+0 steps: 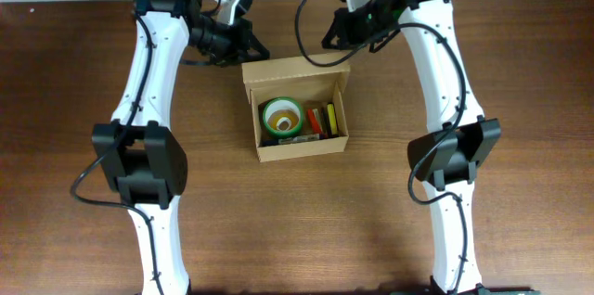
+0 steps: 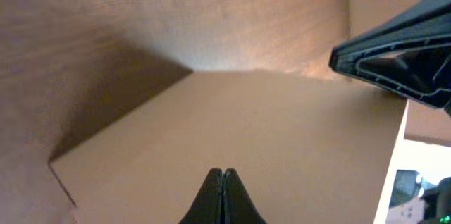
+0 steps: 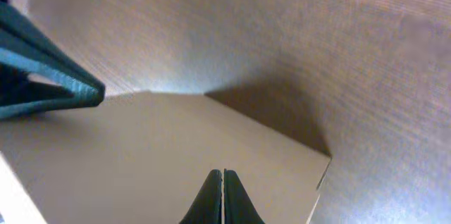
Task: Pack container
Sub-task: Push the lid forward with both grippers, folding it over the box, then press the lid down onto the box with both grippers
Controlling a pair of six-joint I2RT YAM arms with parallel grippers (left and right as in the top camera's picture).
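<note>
The left gripper [image 1: 257,51], fingers pressed together and empty, sat at the upper left corner of the flap [image 1: 295,70]. The right gripper [image 1: 331,40], likewise pressed together, sat at its upper right. The box [image 1: 302,152] stood open at frame centre, a tape roll [image 1: 279,117] inside. Closing it probably called for both tips pushing the flap forward evenly, so the box would not twist.

Overhead: straight down, far, whole table [image 1: 297,239]. Wrist views: very near, facing each other across shared container [image 2: 246,132] flap.

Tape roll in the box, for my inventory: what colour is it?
The roll is green with a pale inside, clearest overhead.
</note>
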